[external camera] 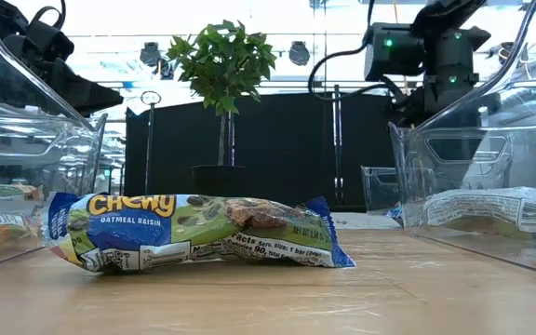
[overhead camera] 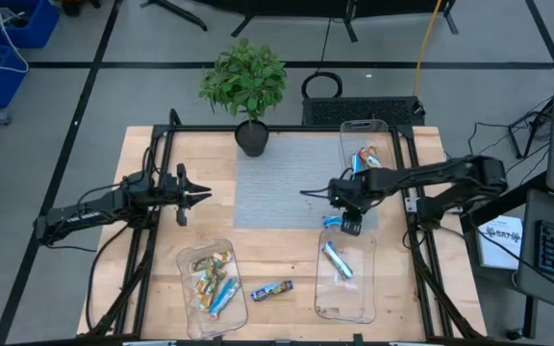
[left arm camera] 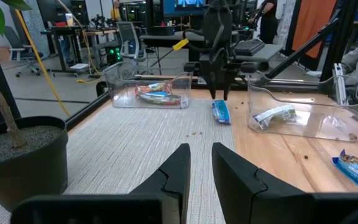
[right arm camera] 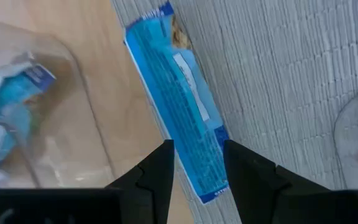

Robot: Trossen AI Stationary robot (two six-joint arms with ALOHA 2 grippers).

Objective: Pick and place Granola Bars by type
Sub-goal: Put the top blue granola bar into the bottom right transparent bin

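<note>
Right wrist view: hovering right tool (right arm camera: 197, 163), jaws open and empty, straddling blue bar (right arm camera: 182, 93) lying on mat edge at frame centre; lowering squarely, closing across its width. Left tool (left arm camera: 201, 163) waiting, nearly closed, empty.

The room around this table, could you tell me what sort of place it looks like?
Probably a robotics lab or workshop: a wooden table inside a black frame, desks with office chairs behind, and blue storage bins on the grey floor.

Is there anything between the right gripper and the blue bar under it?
Nothing: in the right wrist view the right gripper hangs open directly above the blue granola bar, which lies half on the grey mat, with only air between.
</note>
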